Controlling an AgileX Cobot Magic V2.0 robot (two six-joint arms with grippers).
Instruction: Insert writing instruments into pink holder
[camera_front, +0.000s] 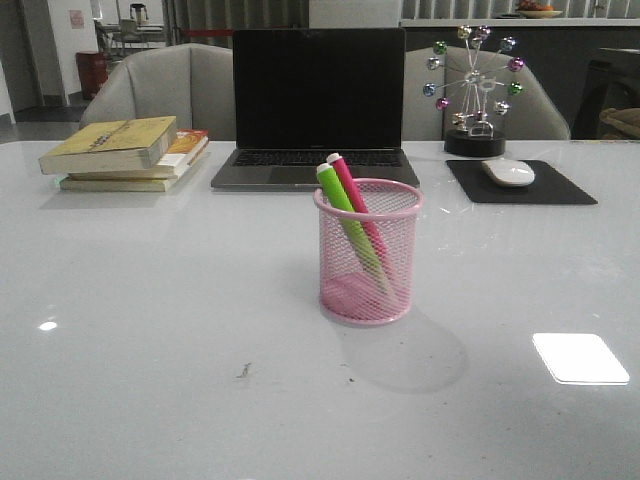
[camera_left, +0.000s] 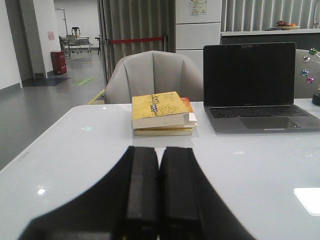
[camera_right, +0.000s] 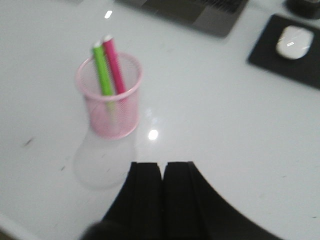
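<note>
The pink holder (camera_front: 367, 252) stands upright in the middle of the white table. A lime green marker (camera_front: 340, 200) and a pink marker (camera_front: 351, 186) lean inside it, their pale ends sticking out above the rim. The right wrist view shows the same holder (camera_right: 109, 97) with the green marker (camera_right: 102, 70) and the pink marker (camera_right: 113, 62) in it. My right gripper (camera_right: 162, 165) is shut and empty, above the table and apart from the holder. My left gripper (camera_left: 159, 149) is also shut with nothing in it, facing the books. Neither gripper appears in the front view.
A stack of books (camera_front: 125, 152) lies at the back left, and an open laptop (camera_front: 315, 110) sits behind the holder. A white mouse (camera_front: 509, 172) rests on a black pad (camera_front: 520, 183) at the back right, beside a ferris-wheel ornament (camera_front: 476, 90).
</note>
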